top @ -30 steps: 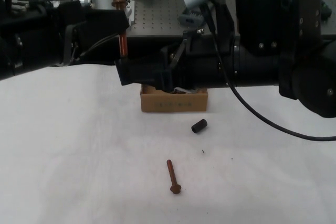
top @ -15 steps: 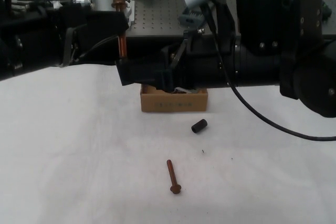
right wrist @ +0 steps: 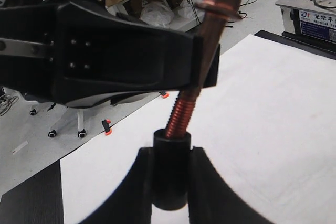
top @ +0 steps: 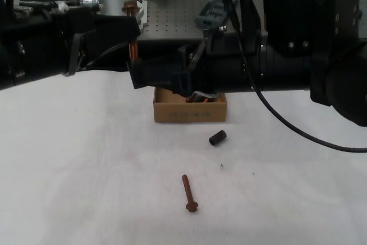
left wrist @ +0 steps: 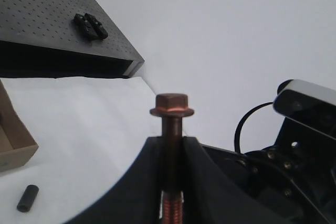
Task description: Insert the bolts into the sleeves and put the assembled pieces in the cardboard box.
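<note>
My left gripper (left wrist: 172,148) is shut on a copper bolt (left wrist: 172,124), held upright with its hex head on top. Just below it, my right gripper (right wrist: 170,161) is shut on a black sleeve (right wrist: 170,174). The bolt's threaded end (right wrist: 178,119) meets the sleeve's top opening. In the high view both grippers meet above and left of the cardboard box (top: 190,110), the left gripper (top: 133,32) over the right gripper (top: 142,74). A loose sleeve (top: 217,138) and a loose bolt (top: 188,193) lie on the white sheet in front of the box.
Dark and copper pieces (top: 198,97) lie inside the box. A black perforated board (top: 172,15) with equipment stands behind the white sheet. The right arm's cable (top: 298,133) hangs over the sheet at the right.
The right arm has risen slightly, bringing the sleeve up toward the bolt and uncovering more of the box. The loose bolt and sleeve have not moved.
</note>
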Available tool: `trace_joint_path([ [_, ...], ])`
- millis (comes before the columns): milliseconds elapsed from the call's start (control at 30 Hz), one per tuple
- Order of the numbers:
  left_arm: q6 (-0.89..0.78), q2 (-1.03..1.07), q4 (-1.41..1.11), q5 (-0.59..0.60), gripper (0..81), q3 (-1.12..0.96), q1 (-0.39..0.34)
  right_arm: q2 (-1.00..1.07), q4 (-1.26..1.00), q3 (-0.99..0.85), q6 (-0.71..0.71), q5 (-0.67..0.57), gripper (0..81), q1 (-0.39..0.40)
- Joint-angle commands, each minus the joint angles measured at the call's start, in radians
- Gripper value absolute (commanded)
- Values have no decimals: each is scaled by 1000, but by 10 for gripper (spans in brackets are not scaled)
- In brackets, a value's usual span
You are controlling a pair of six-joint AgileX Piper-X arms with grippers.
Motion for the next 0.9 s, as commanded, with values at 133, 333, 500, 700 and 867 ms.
trace_joint_path([
  [133,12,-13,-6,10,6,-2,2,-17,-18,-9,0,37,28,-24],
  [333,12,-13,-6,10,6,-2,2,-17,-18,-9,0,34,28,-54],
  [500,12,-13,-6,10,6,-2,2,-17,-18,-9,0,26,28,-56],
  [700,20,-13,-6,10,6,-2,2,-17,-28,-9,-42,-37,28,-56],
  [867,56,-13,5,13,6,-2,2,-17,-41,-9,-107,-122,28,-56],
])
